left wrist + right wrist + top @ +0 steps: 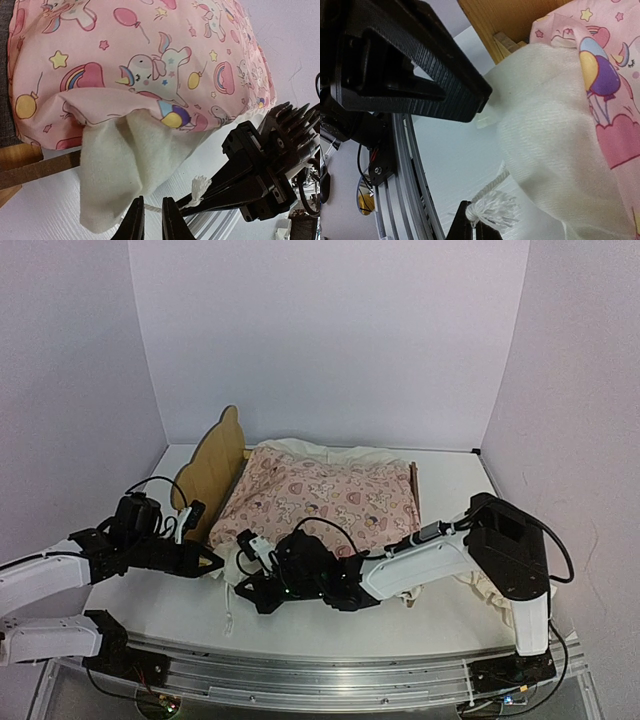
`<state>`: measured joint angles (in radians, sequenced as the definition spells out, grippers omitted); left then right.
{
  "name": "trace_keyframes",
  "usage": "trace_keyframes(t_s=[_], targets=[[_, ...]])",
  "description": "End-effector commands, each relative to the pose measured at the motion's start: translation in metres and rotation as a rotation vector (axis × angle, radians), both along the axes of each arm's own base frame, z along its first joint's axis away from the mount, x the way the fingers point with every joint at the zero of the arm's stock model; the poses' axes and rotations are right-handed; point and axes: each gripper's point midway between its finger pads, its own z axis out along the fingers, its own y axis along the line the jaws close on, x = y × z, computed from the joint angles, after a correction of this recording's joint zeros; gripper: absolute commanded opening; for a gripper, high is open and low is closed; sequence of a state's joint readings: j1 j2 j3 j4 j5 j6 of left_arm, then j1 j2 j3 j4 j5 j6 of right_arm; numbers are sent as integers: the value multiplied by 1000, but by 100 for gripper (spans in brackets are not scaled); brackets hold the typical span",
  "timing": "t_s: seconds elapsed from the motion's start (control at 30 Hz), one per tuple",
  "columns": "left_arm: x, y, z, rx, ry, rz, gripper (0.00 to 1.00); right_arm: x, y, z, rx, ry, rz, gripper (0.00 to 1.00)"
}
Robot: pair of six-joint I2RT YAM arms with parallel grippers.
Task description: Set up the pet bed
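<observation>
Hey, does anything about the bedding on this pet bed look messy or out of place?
Yes. A cream blanket sags out from under the pink quilt at the pet bed near left corner, drooping past the frame instead of lying flat.

I see the overhead view evenly and softly lit, the white walls (330, 330) tinted faintly lilac, with only weak shadows on the table (180, 610). My wrist views are bright: the pink quilt (150, 50) reads sharp, the white fabric (545, 125) looks nearly washed out, and the close tassel (492, 207) is slightly blurred.
</observation>
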<state>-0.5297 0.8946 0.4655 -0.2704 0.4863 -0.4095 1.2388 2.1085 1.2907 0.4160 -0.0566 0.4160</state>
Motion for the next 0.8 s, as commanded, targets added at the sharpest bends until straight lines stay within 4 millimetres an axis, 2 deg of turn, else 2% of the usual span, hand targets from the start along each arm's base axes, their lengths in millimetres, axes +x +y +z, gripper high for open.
trace_keyframes(t_s=[0.0,0.17,0.37,0.47,0.57,0.63,0.7,0.77], targets=[[-7,10,-20,8,104,89,14,12,6,1,-2,-60,-33,0],[-12,16,-33,59,148,144,16,16,15,-1,1,-79,-27,0],[-19,29,-64,110,265,263,18,22,24,2,11,-107,-20,0],[-20,37,-66,119,274,312,20,23,28,1,15,-119,-6,0],[-19,43,-70,133,285,352,25,24,32,0,17,-128,6,0],[-15,57,-80,150,309,437,29,24,34,-1,18,-128,11,0],[-8,71,-90,143,338,527,30,24,34,-3,20,-126,15,0],[-3,74,-91,112,344,546,30,25,33,-3,30,-129,16,0]])
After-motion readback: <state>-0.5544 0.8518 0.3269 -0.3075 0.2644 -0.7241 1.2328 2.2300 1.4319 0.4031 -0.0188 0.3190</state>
